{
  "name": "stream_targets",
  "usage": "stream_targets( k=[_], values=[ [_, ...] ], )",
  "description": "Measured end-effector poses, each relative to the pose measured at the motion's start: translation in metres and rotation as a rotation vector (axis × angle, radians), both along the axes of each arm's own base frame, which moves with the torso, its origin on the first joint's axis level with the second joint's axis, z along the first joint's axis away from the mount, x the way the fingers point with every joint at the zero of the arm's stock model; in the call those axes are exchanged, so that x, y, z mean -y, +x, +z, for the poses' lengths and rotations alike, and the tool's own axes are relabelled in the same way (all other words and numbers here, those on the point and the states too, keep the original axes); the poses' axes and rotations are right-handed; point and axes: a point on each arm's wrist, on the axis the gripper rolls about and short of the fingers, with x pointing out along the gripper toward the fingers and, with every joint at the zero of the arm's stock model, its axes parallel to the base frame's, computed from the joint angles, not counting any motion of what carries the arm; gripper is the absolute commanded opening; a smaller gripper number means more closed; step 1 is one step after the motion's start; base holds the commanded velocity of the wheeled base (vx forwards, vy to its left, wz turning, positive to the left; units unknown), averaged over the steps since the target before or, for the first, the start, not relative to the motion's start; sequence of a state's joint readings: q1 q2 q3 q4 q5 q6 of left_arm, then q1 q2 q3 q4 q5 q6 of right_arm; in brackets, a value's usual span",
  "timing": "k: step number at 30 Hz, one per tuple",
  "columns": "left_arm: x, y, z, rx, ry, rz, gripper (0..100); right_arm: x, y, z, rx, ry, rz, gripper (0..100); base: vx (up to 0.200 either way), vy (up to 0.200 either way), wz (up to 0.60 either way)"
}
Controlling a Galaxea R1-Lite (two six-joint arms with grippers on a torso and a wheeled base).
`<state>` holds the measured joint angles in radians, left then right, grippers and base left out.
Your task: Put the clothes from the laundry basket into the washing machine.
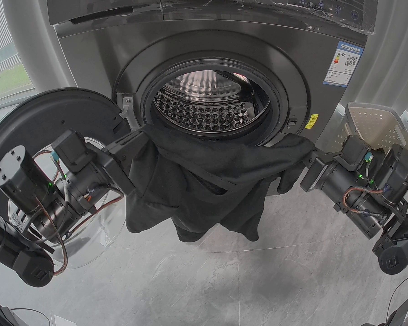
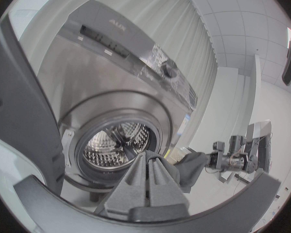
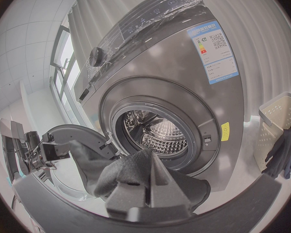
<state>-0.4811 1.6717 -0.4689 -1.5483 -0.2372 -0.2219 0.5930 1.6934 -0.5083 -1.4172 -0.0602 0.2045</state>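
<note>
A black garment (image 1: 204, 177) hangs spread before the open drum of the grey washing machine (image 1: 90, 64), door (image 1: 41, 118) swung left. The perforated beige laundry basket (image 1: 381, 123) stands right of it, a dark garment (image 3: 283, 149) draped over its rim.

A garment (image 1: 204, 177) hangs in front of the washing machine (image 1: 99, 55) opening, stretched between the left claw (image 1: 138, 137) and the right claw (image 1: 307, 157). The door (image 1: 45, 114) stands open on the left; the laundry basket (image 1: 376, 123) sits to the machine's right
</note>
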Motion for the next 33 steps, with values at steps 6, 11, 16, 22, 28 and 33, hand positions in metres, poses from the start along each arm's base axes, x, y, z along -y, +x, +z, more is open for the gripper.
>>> stream_targets(
  k=[6,11,16,22,28,33],
  values=[
    [-0.004,-0.002,0.017,0.06,-0.037,0.021,0,0.002,-0.004,0.003,0.014,0.008,0.006,0,0.0,0.0,0.0],
    [-0.007,-0.004,0.026,0.089,-0.053,0.03,0,0.006,-0.006,0.012,0.046,0.019,-0.002,0,0.0,0.0,0.0],
    [-0.008,-0.006,0.028,0.098,-0.058,0.031,0,0.011,-0.011,0.02,0.071,0.028,0.001,0,0.0,0.0,0.0],
    [-0.008,-0.007,0.029,0.102,-0.06,0.031,0,0.017,-0.015,0.025,0.075,0.026,-0.004,0,0.0,0.0,0.0],
    [-0.008,-0.007,0.03,0.103,-0.063,0.031,0,0.024,-0.016,0.029,0.076,0.022,-0.017,0,0.0,0.0,0.0],
    [-0.007,-0.006,0.032,0.109,-0.07,0.031,0,0.027,-0.019,0.032,0.071,0.018,-0.023,0,0.0,0.0,0.0]
  ],
)
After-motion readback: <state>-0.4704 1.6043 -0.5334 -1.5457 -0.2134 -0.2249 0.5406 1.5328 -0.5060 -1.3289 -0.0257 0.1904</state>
